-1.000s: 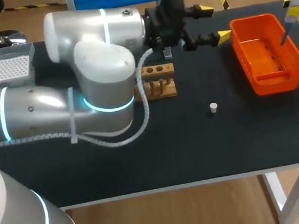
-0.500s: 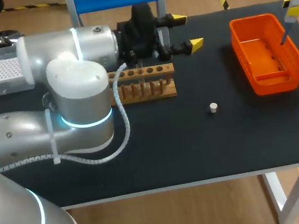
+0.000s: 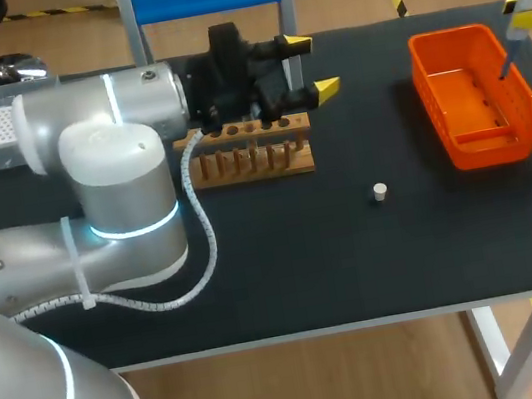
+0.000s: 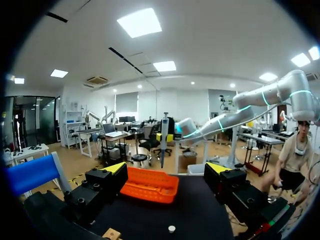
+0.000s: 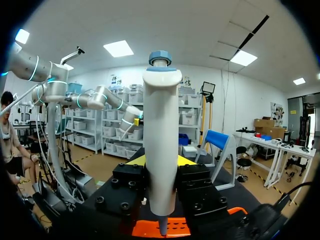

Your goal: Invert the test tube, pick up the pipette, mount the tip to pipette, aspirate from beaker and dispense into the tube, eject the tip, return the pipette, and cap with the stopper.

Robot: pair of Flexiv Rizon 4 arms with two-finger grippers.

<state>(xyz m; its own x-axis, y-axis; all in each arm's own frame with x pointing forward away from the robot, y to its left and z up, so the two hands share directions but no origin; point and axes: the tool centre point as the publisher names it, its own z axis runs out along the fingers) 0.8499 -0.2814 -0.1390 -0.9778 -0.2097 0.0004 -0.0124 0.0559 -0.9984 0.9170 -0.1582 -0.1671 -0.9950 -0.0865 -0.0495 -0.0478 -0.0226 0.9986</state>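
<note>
Your right gripper (image 5: 160, 161) pinches the pipette (image 5: 161, 115), upright, above the basket's (image 3: 454, 32) far right rim. Your left gripper (image 3: 310, 66), fingers spread, hangs by the rack's (image 3: 255, 161) far right end. The stopper (image 3: 379, 192) lies near-right of it, closer to this arm.

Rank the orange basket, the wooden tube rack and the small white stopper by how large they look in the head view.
1. orange basket: largest, deeper than the rack, though not as wide.
2. wooden tube rack: long but narrow.
3. white stopper: by far the smallest.
</note>
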